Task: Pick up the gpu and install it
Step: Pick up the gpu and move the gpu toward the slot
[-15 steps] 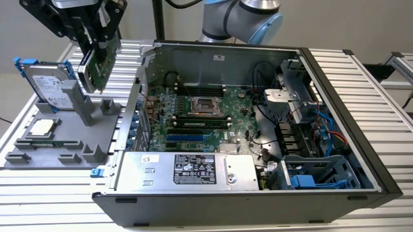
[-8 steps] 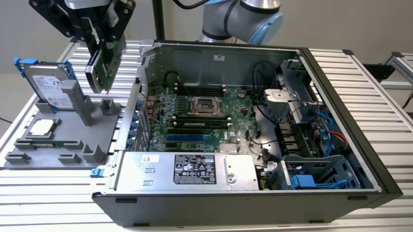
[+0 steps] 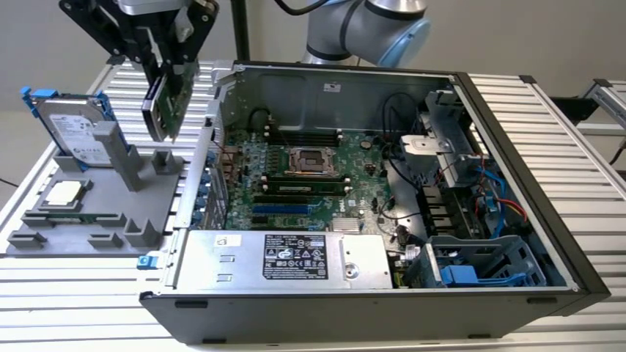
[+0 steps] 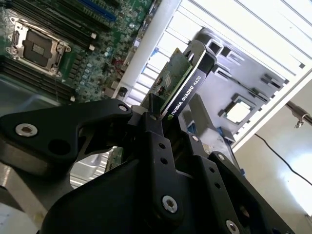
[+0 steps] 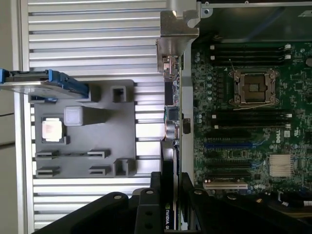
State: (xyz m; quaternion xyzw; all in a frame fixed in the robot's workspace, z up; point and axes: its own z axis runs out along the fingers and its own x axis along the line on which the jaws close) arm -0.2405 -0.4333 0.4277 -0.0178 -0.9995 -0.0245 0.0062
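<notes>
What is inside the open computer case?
A green motherboard with its processor socket, memory slots, cables and a silver power supply. The supply covers whatever lies beneath it.

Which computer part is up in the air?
The gpu, clamped in the gripper. The blue-framed hard drive and the square chip sit on the grey tray instead.

White lettering runs along the black edge of the gpu (image 4: 184, 92) in the second wrist view. In the exterior view, a label (image 3: 296, 257) with small unreadable print sits on the power supply (image 3: 230, 258), and another on the hard drive (image 3: 73, 128).
</notes>
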